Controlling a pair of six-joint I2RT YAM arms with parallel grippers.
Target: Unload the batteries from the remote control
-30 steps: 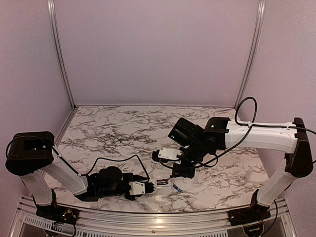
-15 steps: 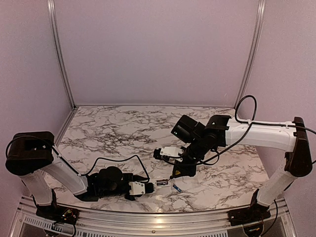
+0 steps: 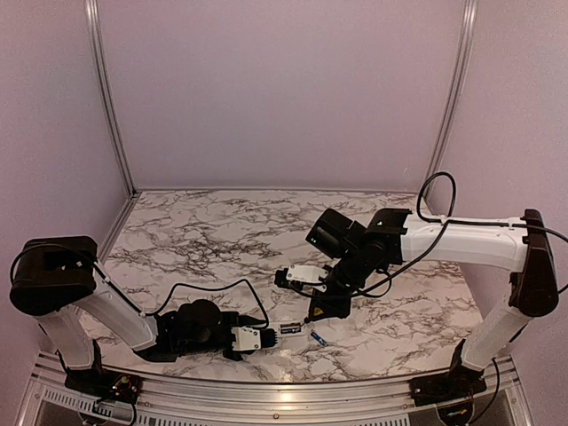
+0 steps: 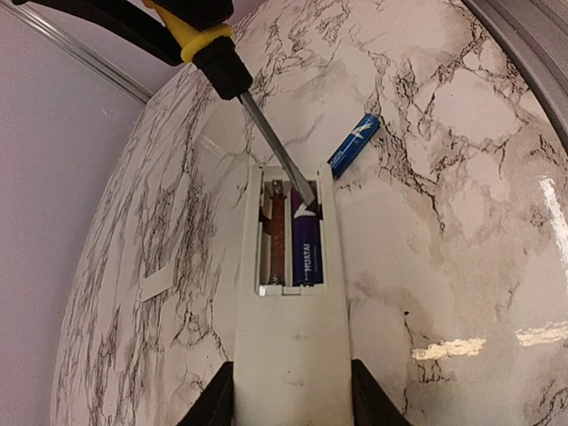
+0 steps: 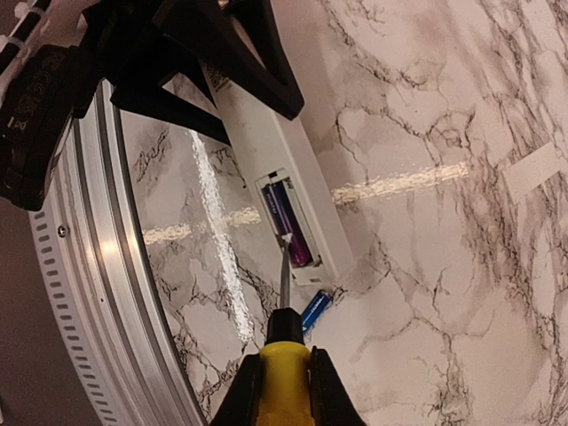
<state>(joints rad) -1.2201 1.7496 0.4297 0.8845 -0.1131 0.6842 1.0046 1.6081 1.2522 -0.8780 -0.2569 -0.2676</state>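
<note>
Right now my left fingers (image 4: 220,404) are pinching the remote (image 4: 293,355) by its two long sides, near the front edge of the table (image 4: 461,195), with its back facing up. I cannot tell whether it rests on the marble or hangs just above it. The battery bay (image 4: 266,266) is uncovered. One purple-blue battery (image 4: 306,253) lies in the slot on the right as my left wrist camera sees it, and the slot beside it holds only a brownish metal strip (image 4: 277,235). My right fingers (image 5: 238,399) are pressed tight on the yellow handle of a screwdriver (image 5: 284,377), one on each side. Its thin shaft slants down into the bay, and its tip sits at the far end of that battery, against the end wall of the bay. A second battery, the loose battery (image 4: 355,144), blue with a silvery end, lies on the table just beside the remote's far corner, turned at an angle to it. Whether it touches the remote I cannot tell. A small flat white cover (image 4: 158,282) lies on the table well apart from the remote, on the side away from the loose battery. From above, my two arms meet at the front middle of the table, the right one reaching down over the remote's free end.
</note>
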